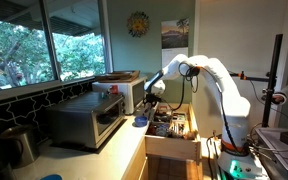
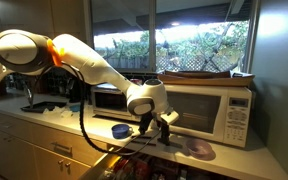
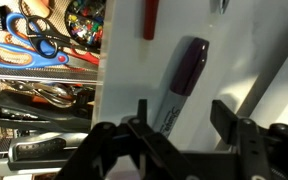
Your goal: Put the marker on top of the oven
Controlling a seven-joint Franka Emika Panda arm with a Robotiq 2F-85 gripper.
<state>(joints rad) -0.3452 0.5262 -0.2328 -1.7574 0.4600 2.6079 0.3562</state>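
The gripper (image 3: pixel 181 115) hangs low over the white counter (image 3: pixel 244 40) with its jaws apart and nothing in them; in the wrist view the marker (image 3: pixel 184 78) lies flat on the counter in the gap between the two fingers, its purple cap pointing away and its pale barrel running back toward the wrist at a slight slant; it has not been lifted, so the grasp is the step in hand. The oven (image 1: pixel 84 122) stands well to the left along the counter in an exterior view, beyond the white microwave (image 1: pixel 127 92); its top carries no marker. Several things could go wrong from here; the barrel is round and smooth, so a finger that touches first on one side may roll or flick it away before the jaws close; the open drawer (image 3: pixel 44 90), with its scissors (image 3: pixel 24 50) and utensils, starts just left of the marker, and a nudge that way could tip it over the counter's edge into the clutter; coming down too far would jam the fingertips on the counter; a pinch near the cap end alone may let the marker swing or slip on the way to the oven.
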